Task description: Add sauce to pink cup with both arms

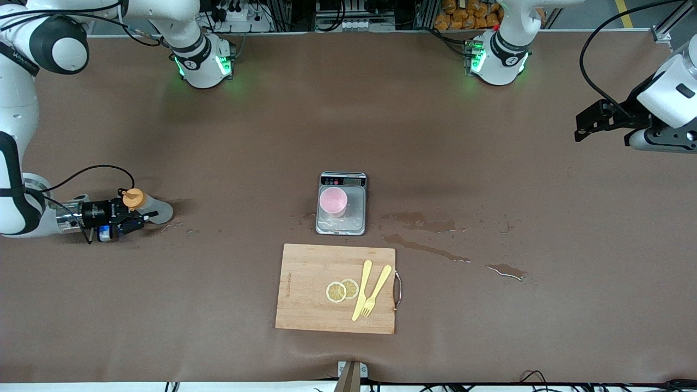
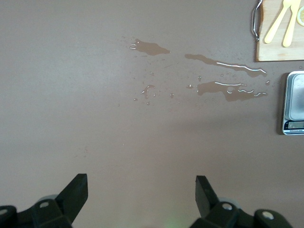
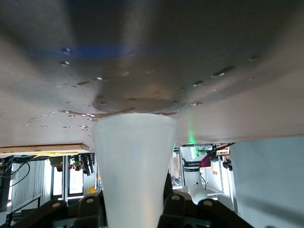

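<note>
Nearest the camera lies a rectangular wooden cutting board [image 1: 335, 287] with two lemon slices [image 1: 341, 290], a yellow plastic knife [image 1: 361, 289] and fork [image 1: 375, 291]. Clenched jaws of the right gripper [image 1: 132, 216] grasp the translucent greyish-white squeeze bottle [image 1: 147, 207] with its orange nozzle cap, at the right arm's end of the table. The small round pale pink plastic cup [image 1: 333, 201] stands upright on a silver scale [image 1: 341, 203]. The left gripper [image 2: 141, 189] hangs released over the brown table [image 1: 218, 299] near spilled liquid [image 2: 228, 88].
</note>
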You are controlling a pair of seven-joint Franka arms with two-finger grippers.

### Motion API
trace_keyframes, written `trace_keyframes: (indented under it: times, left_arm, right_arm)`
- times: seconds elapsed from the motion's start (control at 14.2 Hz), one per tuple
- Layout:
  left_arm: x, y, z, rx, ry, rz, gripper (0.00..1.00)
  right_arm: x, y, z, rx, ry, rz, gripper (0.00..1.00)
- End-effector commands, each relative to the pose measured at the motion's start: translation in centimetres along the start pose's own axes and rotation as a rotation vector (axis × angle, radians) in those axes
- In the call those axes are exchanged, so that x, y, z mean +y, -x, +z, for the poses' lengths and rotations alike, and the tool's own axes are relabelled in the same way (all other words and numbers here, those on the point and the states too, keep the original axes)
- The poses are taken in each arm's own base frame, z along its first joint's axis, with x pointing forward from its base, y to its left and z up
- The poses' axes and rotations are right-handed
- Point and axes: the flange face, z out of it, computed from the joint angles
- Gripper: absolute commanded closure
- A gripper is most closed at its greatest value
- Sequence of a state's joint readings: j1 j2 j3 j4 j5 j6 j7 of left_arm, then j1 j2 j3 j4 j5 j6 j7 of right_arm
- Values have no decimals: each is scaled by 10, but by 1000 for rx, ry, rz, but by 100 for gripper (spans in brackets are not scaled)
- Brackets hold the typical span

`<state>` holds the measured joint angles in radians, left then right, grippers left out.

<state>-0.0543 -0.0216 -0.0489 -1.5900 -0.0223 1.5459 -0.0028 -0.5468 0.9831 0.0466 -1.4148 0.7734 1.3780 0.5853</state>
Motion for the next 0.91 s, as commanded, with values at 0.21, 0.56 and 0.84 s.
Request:
trace_keyframes:
  times: [0.21, 0.56, 0.84]
  left_arm:
    - [3, 0, -6, 1, -15, -18, 0]
    - [2, -1, -5, 6, -16, -19, 0]
    - [2, -2, -5, 10, -17, -19, 0]
  right_arm:
    - [-3, 4, -7, 11, 8, -23, 0]
    - [-16, 35, -51, 122, 22, -88, 0]
    - [-13, 67, -91, 176, 65, -128, 0]
